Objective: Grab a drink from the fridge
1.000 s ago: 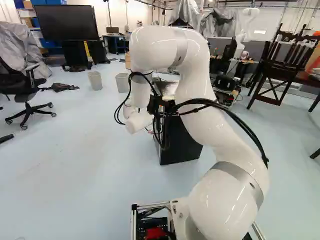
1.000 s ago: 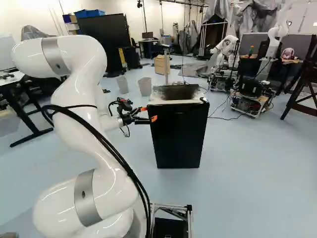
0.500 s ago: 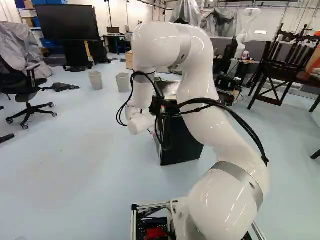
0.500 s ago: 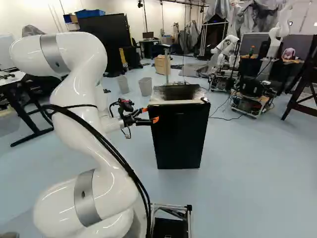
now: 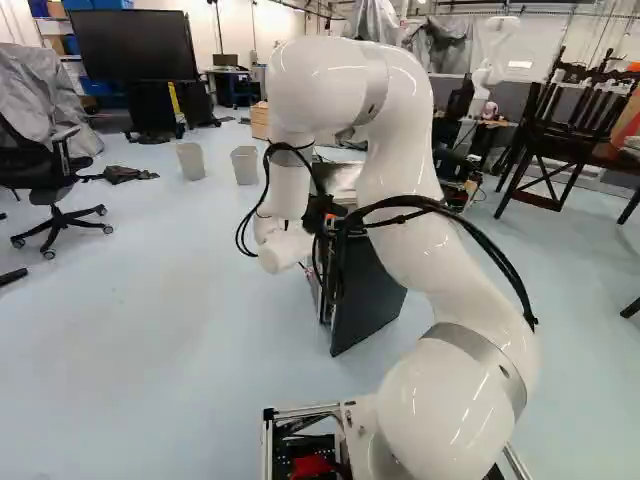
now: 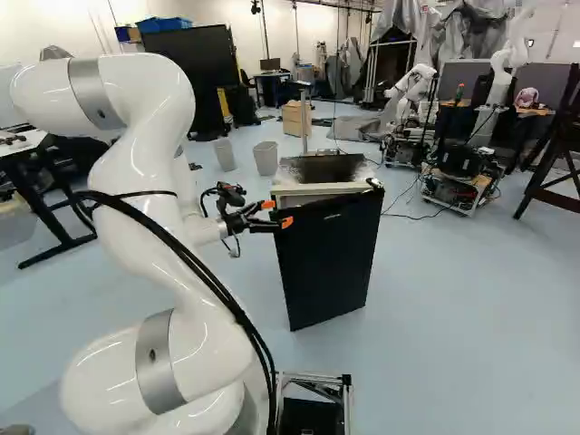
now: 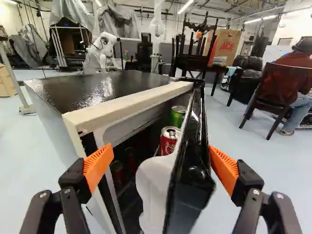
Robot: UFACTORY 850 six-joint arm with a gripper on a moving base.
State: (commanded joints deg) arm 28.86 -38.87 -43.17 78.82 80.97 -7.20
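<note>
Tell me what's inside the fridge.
A green can and a red can show beside the partly open door; dim reddish shapes lie deeper in. The door and shadow hide the rest.

Bright, even light fills the room, with strip lights (image 7: 185,6) glowing overhead. Glare speckles the glossy fridge top (image 7: 105,88), and small highlights shine on the white arm (image 6: 145,154). Shadows on the floor (image 5: 150,330) are soft. Lens distortion tilts uprights near the base views' edges.

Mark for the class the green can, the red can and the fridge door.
Green can (image 7: 176,118): wrist view, its green side.
Red can (image 7: 168,143): wrist view, its side below the rim.
Fridge door (image 6: 331,258): right base view, its black outer face.
</note>
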